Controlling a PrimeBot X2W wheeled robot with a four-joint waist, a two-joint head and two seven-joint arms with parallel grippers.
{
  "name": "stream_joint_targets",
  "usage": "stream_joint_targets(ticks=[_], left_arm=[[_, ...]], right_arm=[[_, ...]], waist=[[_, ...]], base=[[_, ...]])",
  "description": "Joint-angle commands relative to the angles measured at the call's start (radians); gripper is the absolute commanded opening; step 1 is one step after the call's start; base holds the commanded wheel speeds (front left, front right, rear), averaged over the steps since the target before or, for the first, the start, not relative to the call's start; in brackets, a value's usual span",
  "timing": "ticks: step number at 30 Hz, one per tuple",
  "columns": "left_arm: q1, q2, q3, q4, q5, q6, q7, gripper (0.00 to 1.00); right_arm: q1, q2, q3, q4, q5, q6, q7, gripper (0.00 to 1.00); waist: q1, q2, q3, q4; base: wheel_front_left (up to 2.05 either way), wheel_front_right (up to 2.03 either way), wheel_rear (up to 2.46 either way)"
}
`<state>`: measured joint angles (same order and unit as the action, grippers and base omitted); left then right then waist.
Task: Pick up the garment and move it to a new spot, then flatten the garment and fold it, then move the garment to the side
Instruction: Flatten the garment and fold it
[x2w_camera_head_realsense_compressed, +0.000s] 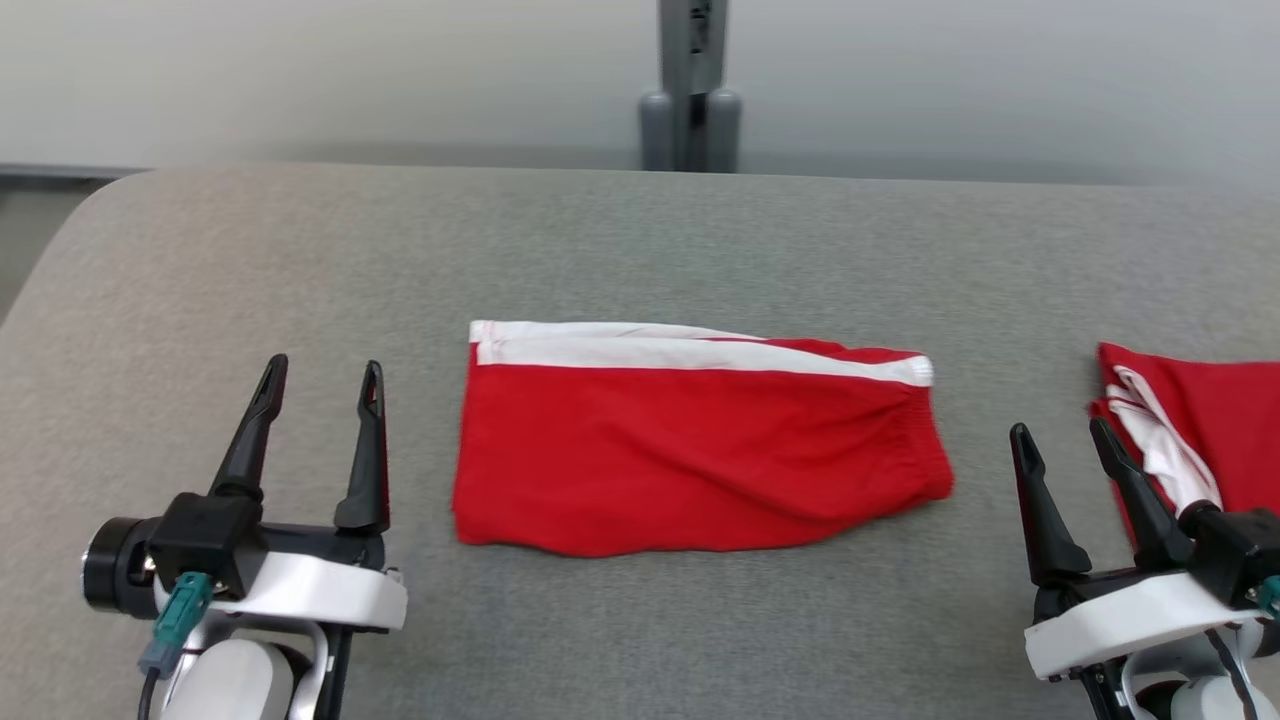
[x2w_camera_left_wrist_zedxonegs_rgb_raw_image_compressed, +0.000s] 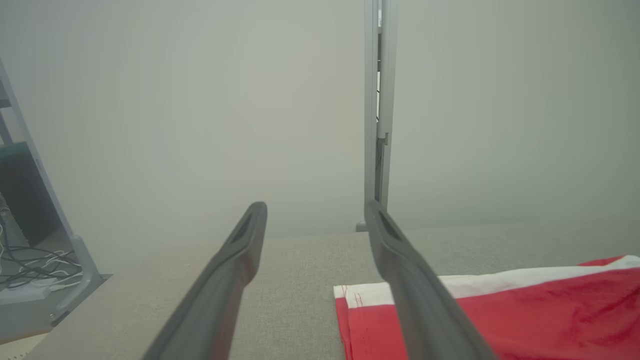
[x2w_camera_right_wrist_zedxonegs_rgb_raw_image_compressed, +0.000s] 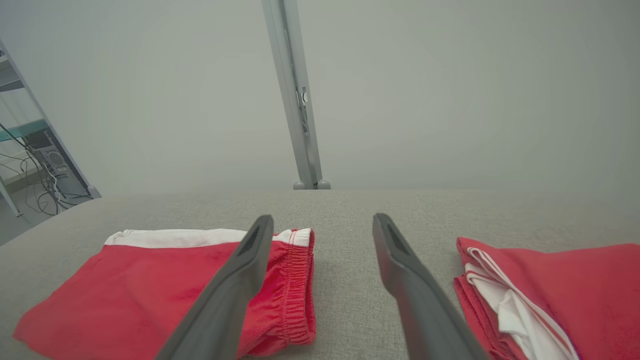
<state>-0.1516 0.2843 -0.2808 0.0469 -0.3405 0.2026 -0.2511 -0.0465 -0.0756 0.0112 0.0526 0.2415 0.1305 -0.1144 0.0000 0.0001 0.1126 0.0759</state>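
The garment (x2w_camera_head_realsense_compressed: 690, 450) is a pair of red shorts with a white side stripe, lying flat and folded in half in the middle of the grey table (x2w_camera_head_realsense_compressed: 620, 240). Its elastic waistband points right. My left gripper (x2w_camera_head_realsense_compressed: 322, 385) stands open at the lower left, a short way left of the shorts, with nothing between its fingers. My right gripper (x2w_camera_head_realsense_compressed: 1062, 438) stands open at the lower right, just right of the waistband, and is empty too. In the left wrist view the garment (x2w_camera_left_wrist_zedxonegs_rgb_raw_image_compressed: 500, 315) lies to the right of my left gripper (x2w_camera_left_wrist_zedxonegs_rgb_raw_image_compressed: 316, 214). The right wrist view has the garment (x2w_camera_right_wrist_zedxonegs_rgb_raw_image_compressed: 165, 280) left of my right gripper (x2w_camera_right_wrist_zedxonegs_rgb_raw_image_compressed: 322, 222).
A second red and white garment (x2w_camera_head_realsense_compressed: 1200, 430), folded, lies at the table's right edge, close behind my right gripper; it is also in the right wrist view (x2w_camera_right_wrist_zedxonegs_rgb_raw_image_compressed: 550, 295). A grey post (x2w_camera_head_realsense_compressed: 690, 85) stands behind the table's far edge. A shelf frame with cables (x2w_camera_left_wrist_zedxonegs_rgb_raw_image_compressed: 35, 240) stands off to the left.
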Motion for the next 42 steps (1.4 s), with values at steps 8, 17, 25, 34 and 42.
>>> stream_joint_targets(ticks=[8,17,25,34,42], left_arm=[[-0.055,-0.034,-0.02,0.014,0.011,-0.024,-0.009,1.0],[-0.097,-0.08,-0.018,0.031,0.017,-0.059,-0.012,1.0],[-0.104,-0.106,0.013,0.031,0.04,-0.089,-0.012,1.0],[-0.084,-0.133,0.059,0.031,0.063,-0.117,-0.012,1.0],[-0.081,-0.144,0.082,0.027,0.086,-0.131,-0.012,1.0]], right_arm=[[-0.071,-0.027,-0.013,0.171,0.032,0.001,0.002,1.0],[-0.166,-0.038,-0.026,0.444,0.061,0.001,-0.04,1.0],[-0.228,-0.028,0.023,0.571,0.144,0.001,-0.071,1.0],[-0.245,-0.067,0.089,0.604,0.268,0.0,-0.11,0.0],[-0.191,-0.103,0.094,0.552,0.308,0.0,-0.128,0.0]], waist=[[0.0,-0.0001,0.042,0.167],[0.0,-0.0001,0.071,0.237],[0.0,-0.0001,0.08,0.245],[0.0,-0.0001,0.083,0.209],[0.0,-0.0001,0.085,0.148]], base=[[0.0,0.0,0.0],[0.0,0.0,0.0],[0.0,0.0,0.0],[0.0,0.0,0.0],[0.0,0.0,0.0]])
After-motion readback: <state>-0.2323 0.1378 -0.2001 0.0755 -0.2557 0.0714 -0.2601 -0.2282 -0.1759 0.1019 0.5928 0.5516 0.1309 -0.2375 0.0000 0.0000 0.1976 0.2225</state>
